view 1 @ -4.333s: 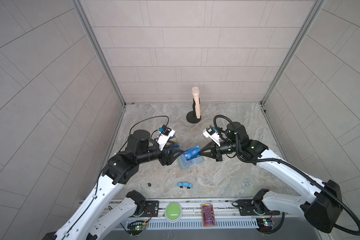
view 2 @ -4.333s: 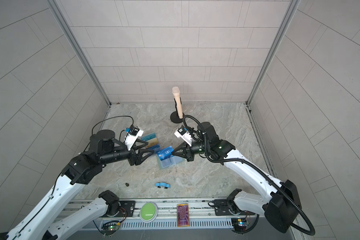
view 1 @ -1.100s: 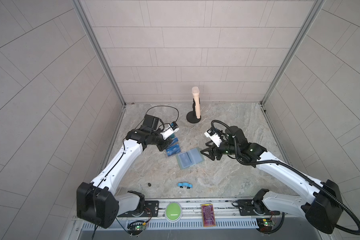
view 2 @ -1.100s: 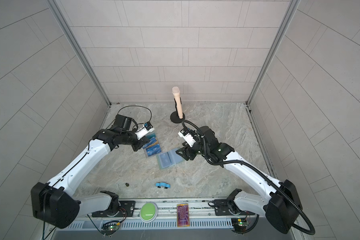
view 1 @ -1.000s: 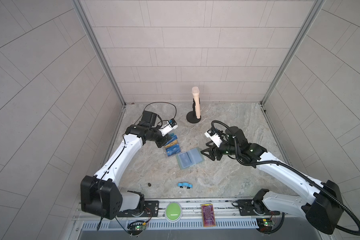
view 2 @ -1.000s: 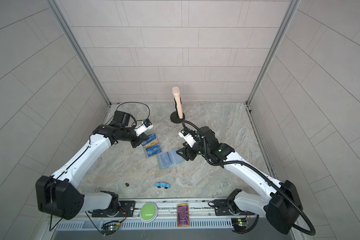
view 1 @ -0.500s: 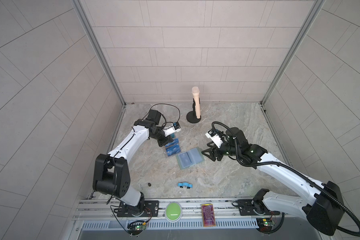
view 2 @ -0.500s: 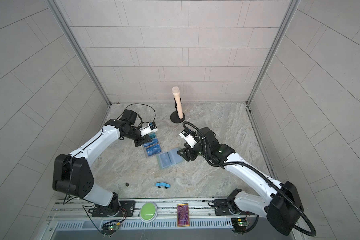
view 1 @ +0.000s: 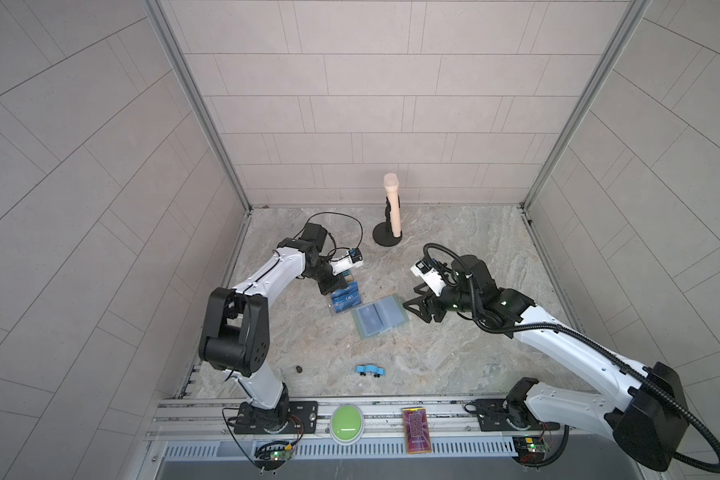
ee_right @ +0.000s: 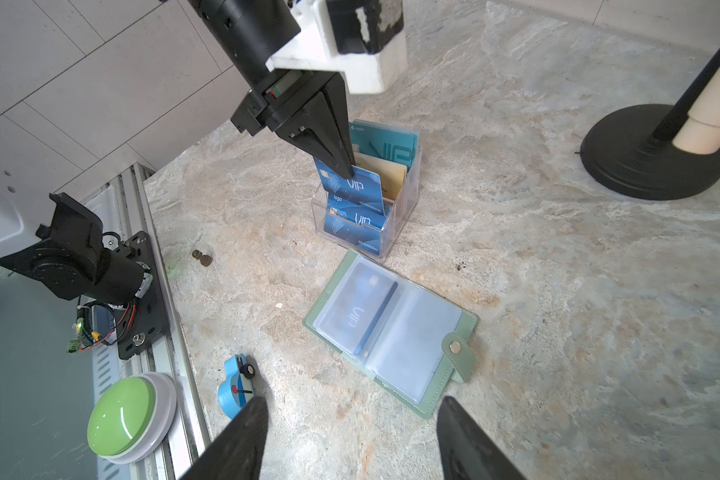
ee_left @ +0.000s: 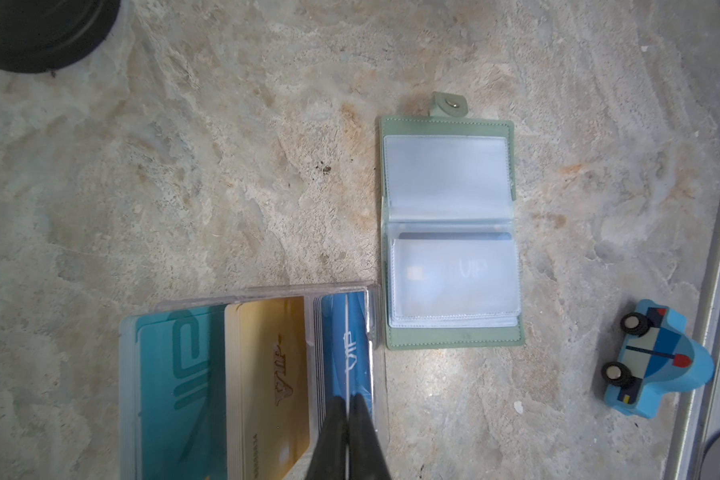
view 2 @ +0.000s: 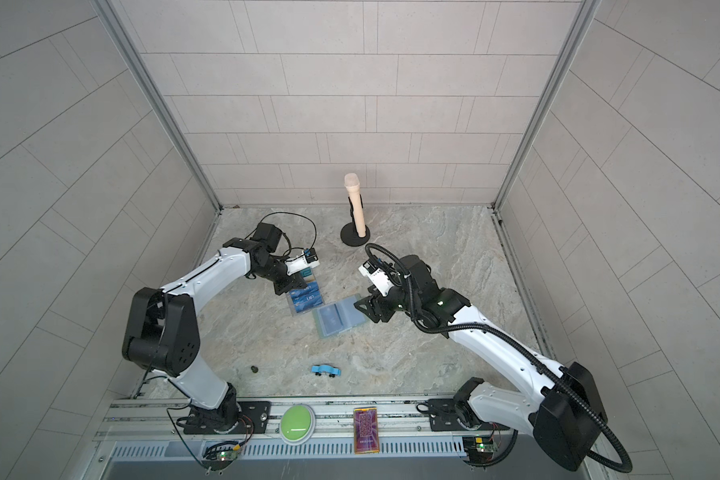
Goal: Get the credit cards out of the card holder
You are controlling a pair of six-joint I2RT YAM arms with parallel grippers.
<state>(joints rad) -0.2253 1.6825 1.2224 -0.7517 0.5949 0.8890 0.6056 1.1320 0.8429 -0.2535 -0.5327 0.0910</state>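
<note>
Holder lies open just before the right claw, which gapes empty. Left claw pinches a blue card over the stand.

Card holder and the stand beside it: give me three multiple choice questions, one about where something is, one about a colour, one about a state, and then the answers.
1. Where is the left gripper?
A. over the clear stand
B. over the card holder
C. over the toy car

2. What colour is the card holder's cover?
A. red
B. mint green
C. black

3. How does the card holder lie?
A. snapped shut
B. standing on its edge
C. open and flat on the table

Answers:
1. A: its closed fingers pinch a blue card at the stand.
2. B: the border around the clear sleeves is mint green.
3. C: both sleeve pages face up, and one has a credit card inside.
</note>
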